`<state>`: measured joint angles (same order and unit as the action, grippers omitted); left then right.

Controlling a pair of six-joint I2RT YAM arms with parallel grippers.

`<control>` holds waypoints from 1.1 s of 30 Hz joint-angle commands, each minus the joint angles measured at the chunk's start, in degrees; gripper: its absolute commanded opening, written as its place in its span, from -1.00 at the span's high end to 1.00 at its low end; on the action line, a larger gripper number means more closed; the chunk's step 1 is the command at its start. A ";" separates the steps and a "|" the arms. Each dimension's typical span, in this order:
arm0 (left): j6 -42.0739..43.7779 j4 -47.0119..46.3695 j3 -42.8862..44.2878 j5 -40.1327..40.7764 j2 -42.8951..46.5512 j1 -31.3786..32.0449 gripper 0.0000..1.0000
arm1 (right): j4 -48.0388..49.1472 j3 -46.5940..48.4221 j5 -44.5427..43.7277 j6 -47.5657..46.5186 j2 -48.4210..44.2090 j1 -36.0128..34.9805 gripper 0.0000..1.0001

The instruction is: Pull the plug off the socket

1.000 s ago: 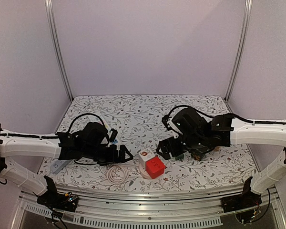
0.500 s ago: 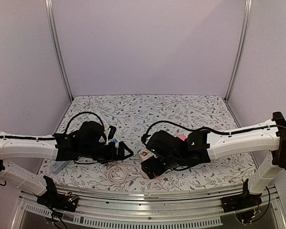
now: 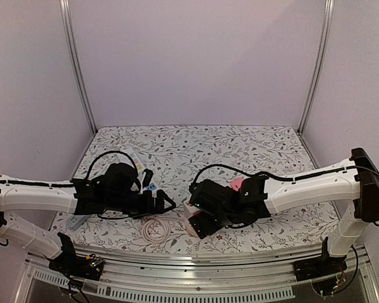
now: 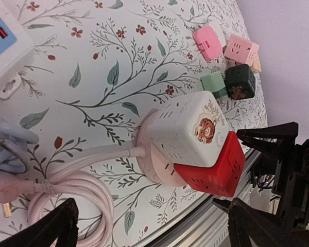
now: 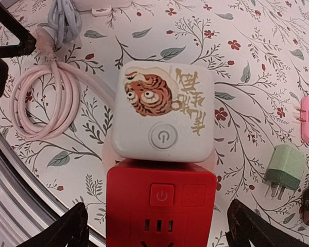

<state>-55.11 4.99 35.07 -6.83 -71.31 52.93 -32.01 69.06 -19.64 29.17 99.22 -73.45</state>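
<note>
Approach step. R gripper (image 5: 162,227) hovers, jaws wide apart, holding nothing. Red plug (image 5: 161,206) sits directly below it, between its 2 fingers, seated in white socket (image 5: 164,110) just beyond. L gripper (image 4: 154,229) is also spread and empty. Next, prob: lower, clamp plug, pull straight off.

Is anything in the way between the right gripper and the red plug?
Nothing visible. The open right gripper hangs over the red plug with bare space between them; only the white socket adjoins the plug.
</note>
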 commanded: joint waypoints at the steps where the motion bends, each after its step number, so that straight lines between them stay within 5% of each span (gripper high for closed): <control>1: -0.13 -1.49 0.31 -0.06 -0.93 -0.84 -0.99 | -0.43 1.74 -0.67 0.98 1.73 -0.20 -0.82; 18: 0.00 -2.57 0.11 -1.85 -2.05 -0.82 -0.99 | 2.96 1.79 2.98 0.35 4.48 -0.17 -0.32; 27: 2.06 -7.14 -1.32 -2.53 -1.92 -0.81 -0.99 | 7.09 0.28 7.06 -5.62 3.00 -0.20 0.19; 33: 5.72 -5.19 -1.67 -1.28 -1.30 -0.76 -0.99 | 10.80 -2.75 10.31 -11.79 0.08 -0.20 0.26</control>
<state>-52.80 -0.38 34.44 -8.56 -73.10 52.80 -25.26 68.05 -13.15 22.55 102.06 -73.45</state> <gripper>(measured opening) 0.995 0.614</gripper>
